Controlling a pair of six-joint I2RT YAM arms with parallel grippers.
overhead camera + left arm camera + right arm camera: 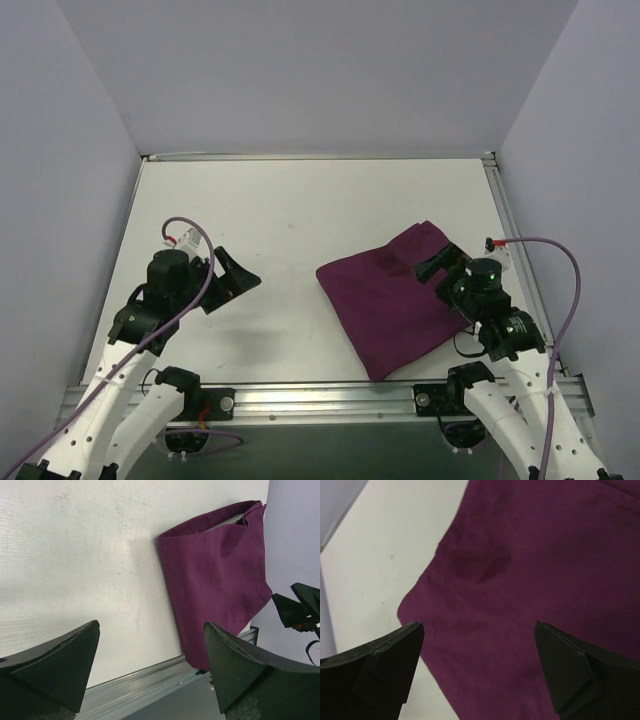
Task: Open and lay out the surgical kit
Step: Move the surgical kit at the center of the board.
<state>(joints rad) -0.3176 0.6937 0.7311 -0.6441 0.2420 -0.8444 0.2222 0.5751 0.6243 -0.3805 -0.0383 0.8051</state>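
**On the table (pixel 280 200), right side: kit not yet opened**

Top view: the wrap (pixel 390 300) lies folded. The right gripper (pixel 438 266) is over its far corner and the left gripper (pixel 232 278) is well apart, both spread.

Left wrist: a tray (pixel 227 522) edge peeks from the wrap's far fold, unseen from above.

Right wrist: cloth only, nothing pinched.

Judged next: pinch a loose corner.

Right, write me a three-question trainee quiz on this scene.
1. Fill in: the left pincer, holding nothing, is ___ (open/shut).
2. Which pincer is over the dark purple cloth wrap? A) left pincer B) right pincer C) neither
3. True or false: the wrap has been spread fully open and flat.
Key: 1 open; 2 B; 3 false, it lies folded.
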